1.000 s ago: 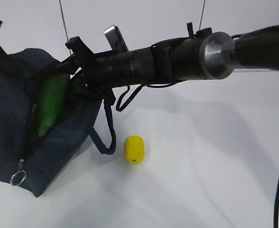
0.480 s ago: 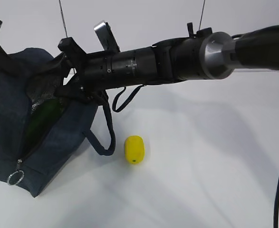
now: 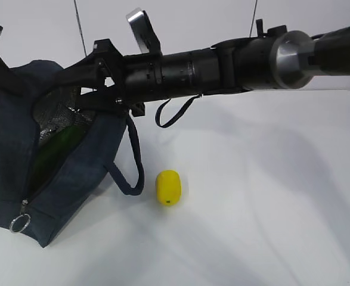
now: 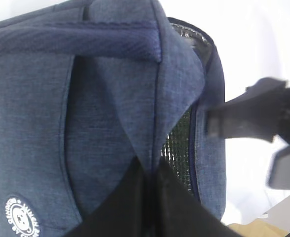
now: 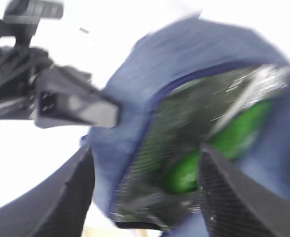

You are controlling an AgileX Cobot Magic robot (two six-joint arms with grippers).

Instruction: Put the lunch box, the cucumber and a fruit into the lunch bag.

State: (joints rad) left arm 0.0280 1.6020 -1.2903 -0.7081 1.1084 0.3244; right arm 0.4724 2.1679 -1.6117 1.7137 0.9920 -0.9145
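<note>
The navy lunch bag (image 3: 73, 173) stands open at the left of the table, and its edge (image 4: 100, 98) fills the left wrist view. The dark green cucumber (image 3: 55, 149) lies inside it against the silver lining and shows as a bright green blur (image 5: 224, 143) in the right wrist view. My left gripper (image 4: 149, 170) is shut on the bag's rim and holds the mouth open. Just above the opening, my right gripper (image 3: 79, 89) is open and empty (image 5: 145, 168). The yellow fruit (image 3: 168, 187) sits on the table right of the bag. The lunch box is out of view.
My right arm (image 3: 222, 65) reaches across the whole table from the right at bag height. One bag handle (image 3: 133, 161) hangs down toward the fruit. The silver zip ring (image 3: 21, 223) lies at the bag's near corner. The white table (image 3: 270, 208) stretches off to the right.
The cucumber left my right gripper and sank from upright in the opening to lying inside the bag. My right gripper has lifted up out of the bag's mouth. The left gripper kept its hold.
</note>
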